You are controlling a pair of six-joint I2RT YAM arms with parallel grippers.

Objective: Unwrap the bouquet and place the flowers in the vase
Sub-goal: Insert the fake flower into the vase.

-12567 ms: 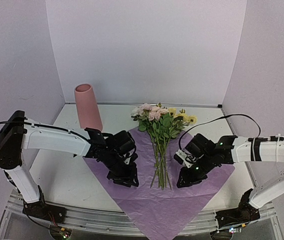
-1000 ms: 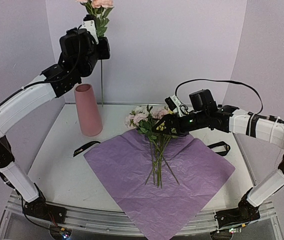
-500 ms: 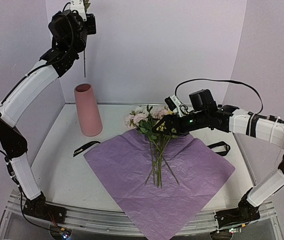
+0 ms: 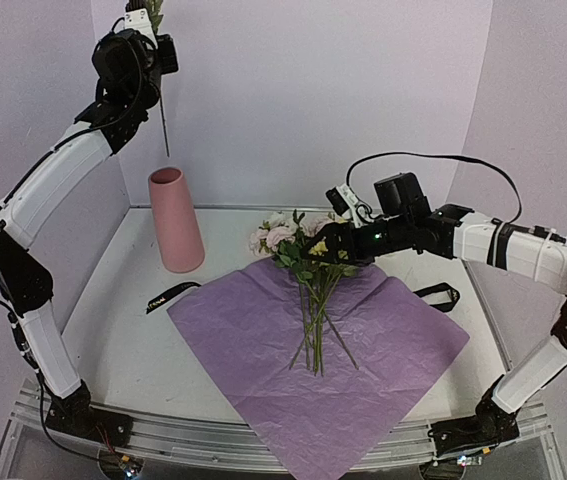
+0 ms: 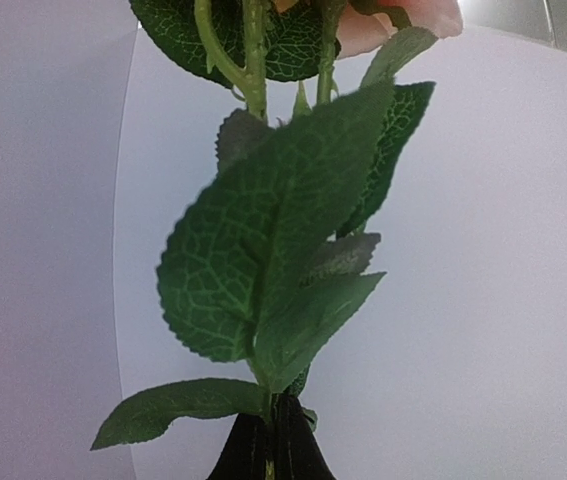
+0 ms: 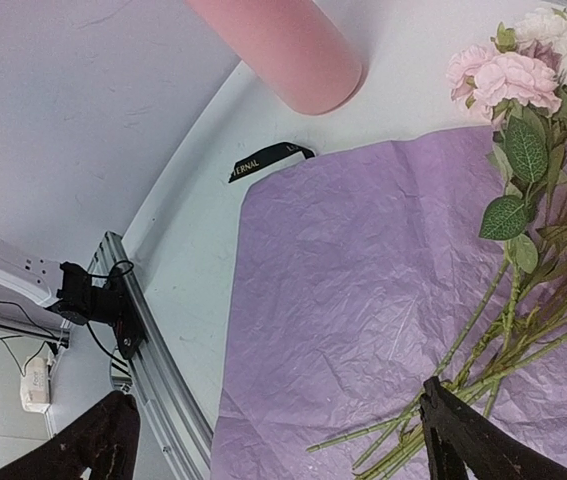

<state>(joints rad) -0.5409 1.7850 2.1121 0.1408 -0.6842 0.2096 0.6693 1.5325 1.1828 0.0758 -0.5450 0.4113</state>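
One vase point(image 4: 175, 220) stands upright at the back left of the table point(image 4: 113, 340). One flower point(image 5: 273, 250) — its stem pinched by the left gripper point(image 4: 161, 50) — hangs high over the vase mouth, outside it. The other flowers point(image 4: 308, 265), too overlapped to count, lie on one paper sheet point(image 4: 363, 370); the right gripper point(image 4: 325, 246) is spread wide over them. Two ribbons point(image 4: 168, 296) flank the sheet.

Left end effector point(image 5: 266, 445) clenched aloft, right point(image 4: 325, 247) agape

Your left arm point(image 4: 58, 180) and right arm point(image 4: 528, 255) show white shells and black joints. Your right fingers point(image 6: 468, 445) and cable point(image 4: 433, 157) are black.
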